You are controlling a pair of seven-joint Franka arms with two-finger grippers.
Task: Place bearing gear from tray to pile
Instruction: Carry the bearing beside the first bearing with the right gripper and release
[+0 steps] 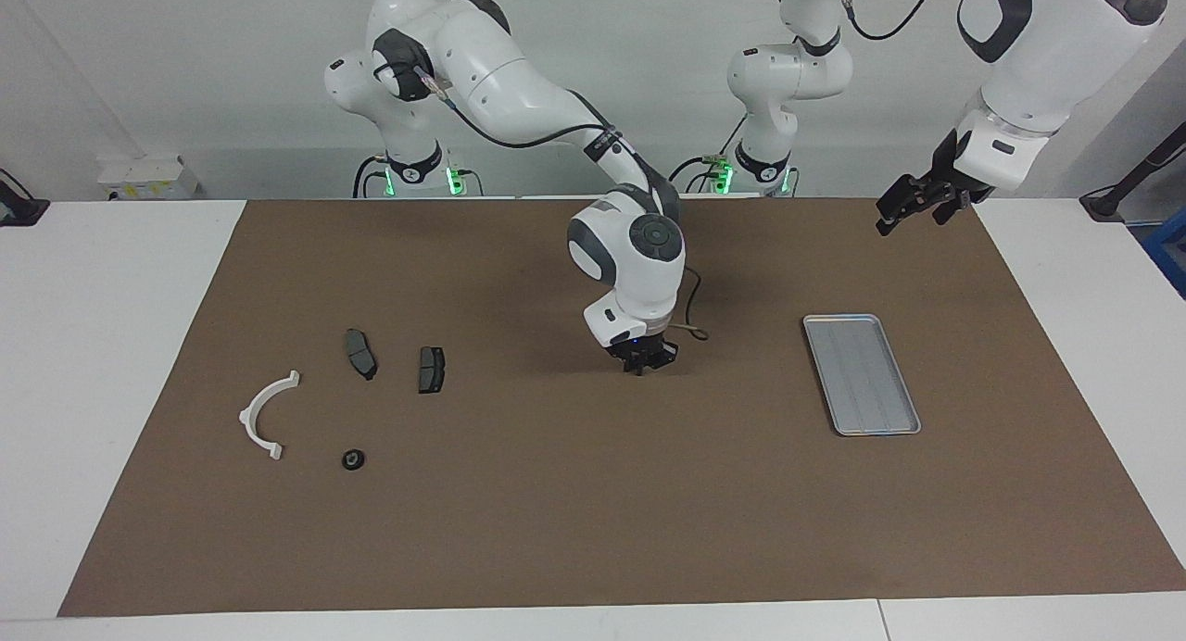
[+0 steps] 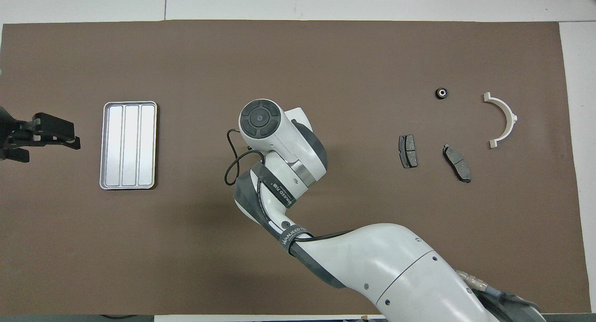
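only bearing gear i could see lay on the mat at 10 o'clock of the white arc (overhead view), in the pile. tray was bare. prob. small, hard, light and slippery, apt to roll, so pinch across the rim from above. brake pads at 5 and 7 o'clock, well apart, nothing blocking. right claw was closed, low at mid-desk; on what, couldn't tell. left claw was open and waiting, 9 o'clock of the tray.
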